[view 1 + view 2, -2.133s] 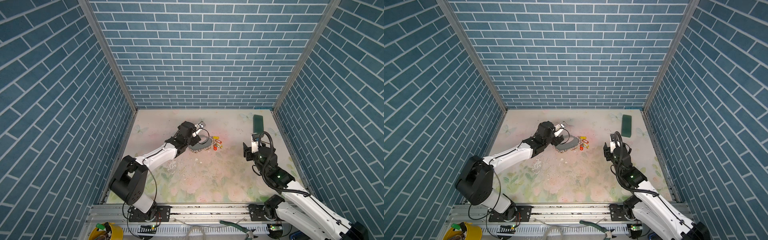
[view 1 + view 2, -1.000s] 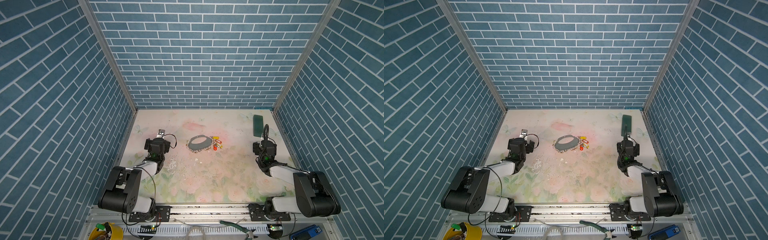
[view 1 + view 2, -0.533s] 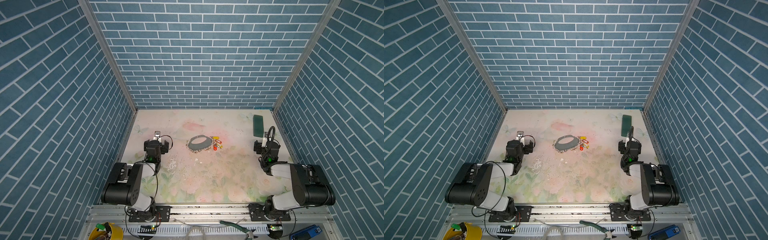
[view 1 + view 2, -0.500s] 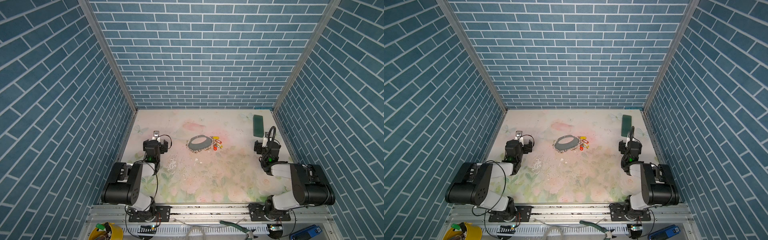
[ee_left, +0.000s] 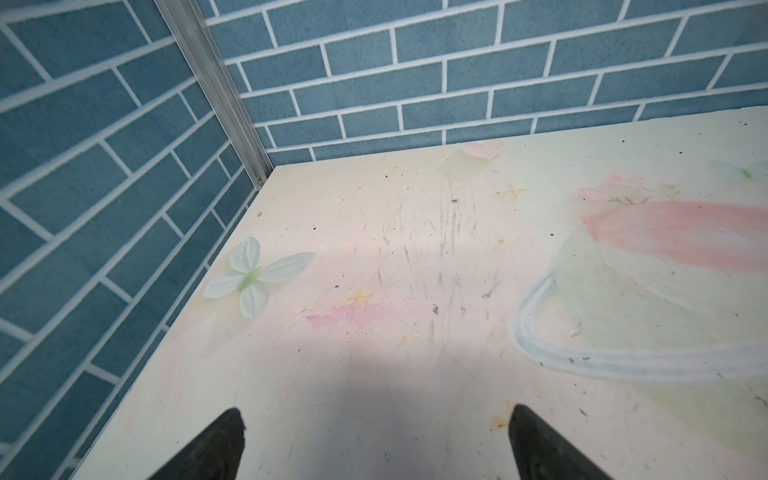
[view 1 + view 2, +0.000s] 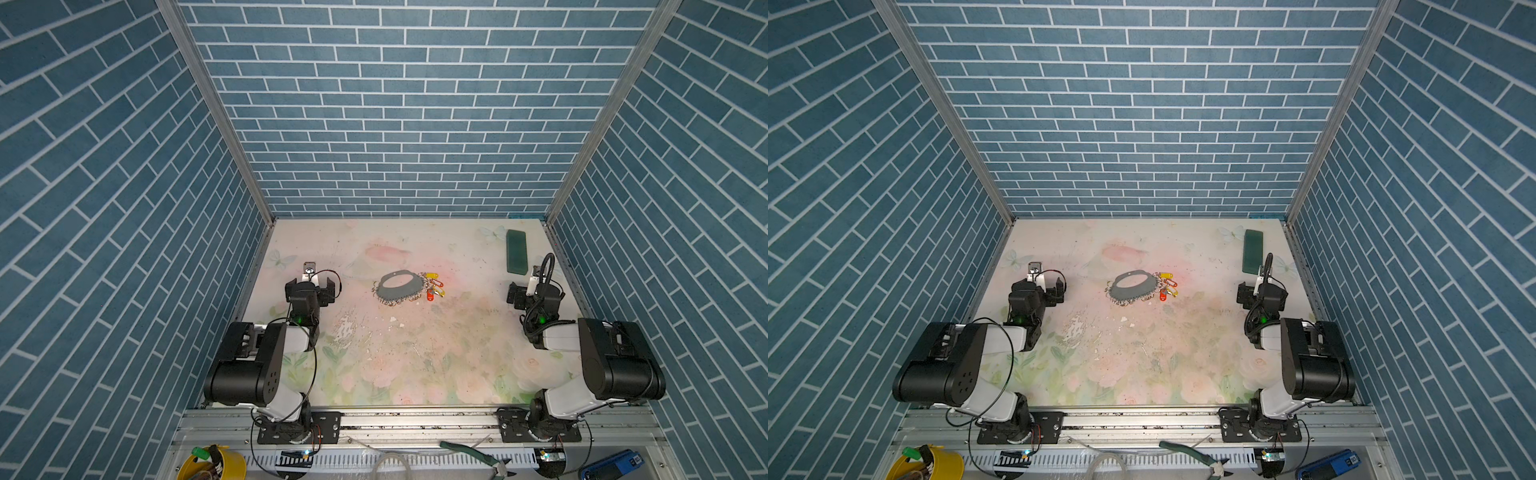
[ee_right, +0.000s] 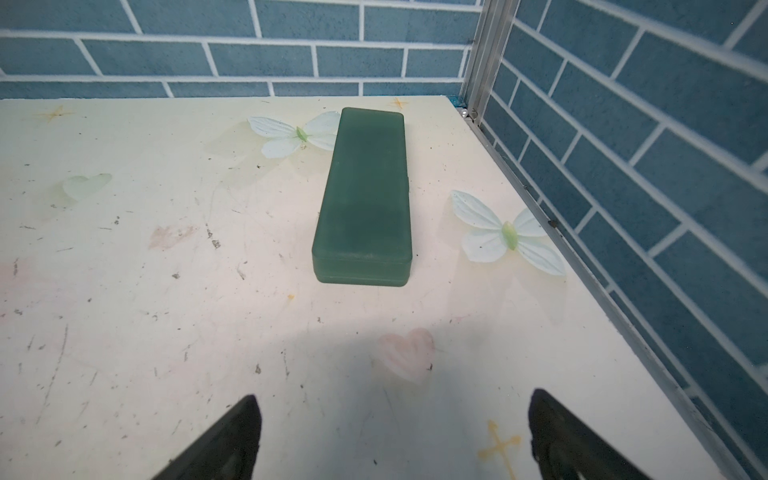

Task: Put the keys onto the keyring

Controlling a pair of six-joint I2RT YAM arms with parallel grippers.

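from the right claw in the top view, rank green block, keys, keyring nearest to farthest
1. green block, far right, just ahead of the right claw
2. keys, middle, on the keyring's right side
3. keyring, middle, left of the keys

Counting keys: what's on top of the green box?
Nothing lies on the green box; its top is bare. Anything inside or beneath it is hidden.

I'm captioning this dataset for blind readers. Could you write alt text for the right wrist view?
A dark green rectangular block lies flat on a pale table printed with butterflies, near a corner of the blue brick walls. The right gripper, open and empty, points toward it.
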